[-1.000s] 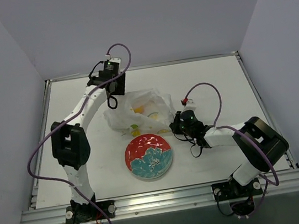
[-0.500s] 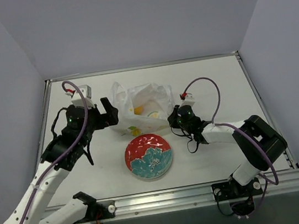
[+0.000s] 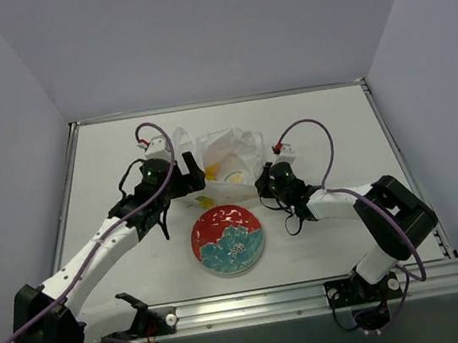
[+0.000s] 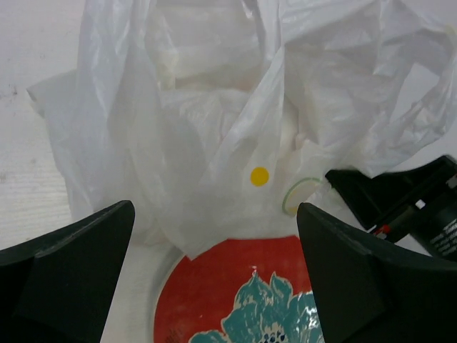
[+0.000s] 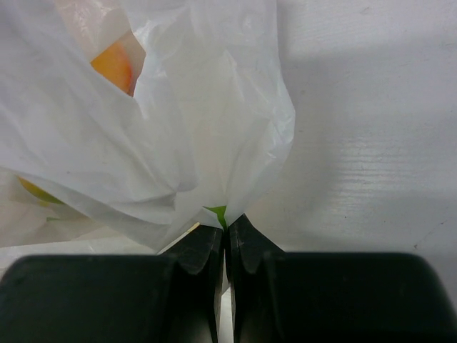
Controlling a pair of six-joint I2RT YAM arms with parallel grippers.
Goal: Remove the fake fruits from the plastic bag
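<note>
Pinching the plastic bag (image 5: 107, 136), right fingers (image 5: 202, 249) seem fully closed.

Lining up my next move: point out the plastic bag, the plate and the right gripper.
plastic bag (image 3: 230, 146): top external view, upper wrinkled film.
plate (image 3: 219, 222): top external view, bare red part.
right gripper (image 5: 226, 223): right wrist view, between its shut fingertips, pinching the film.

No readable text, plain yellow dot (image 4: 259, 176) on plastic bag (image 4: 214, 107)
</note>
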